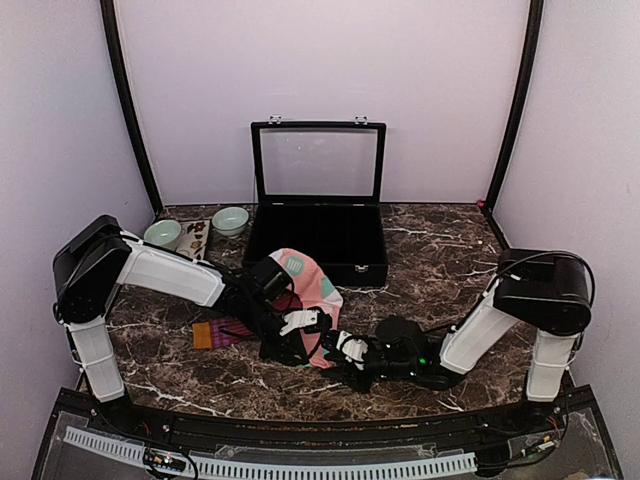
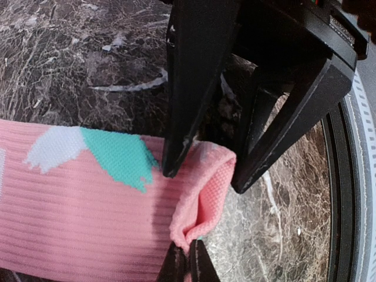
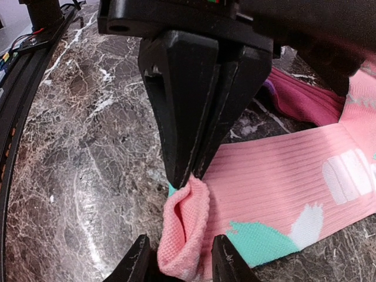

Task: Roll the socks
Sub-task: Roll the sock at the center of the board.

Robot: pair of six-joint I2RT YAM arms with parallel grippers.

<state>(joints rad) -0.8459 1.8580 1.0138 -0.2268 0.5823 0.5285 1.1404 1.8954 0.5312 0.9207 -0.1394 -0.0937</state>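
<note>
Right wrist view: toward the table's (image 3: 70, 147) near edge, the left gripper (image 3: 187, 175), fully closed, pinches the cuff of the pink sock (image 3: 276, 176). The right gripper (image 3: 182, 261), half open, straddles it. Best roll evenly, cuff taut, toward the maroon sock (image 3: 305, 100) beyond.

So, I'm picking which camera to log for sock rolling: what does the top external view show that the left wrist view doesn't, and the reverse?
Only the top external view: the maroon striped sock, the open black case and two mint bowls.
Only the left wrist view: the grip up close, with the left pincer shut on the folded edge of the pink sock and the right pincer astride that edge, jaws apart.
Both: the pink sock, the two pincers and the marble table.
</note>
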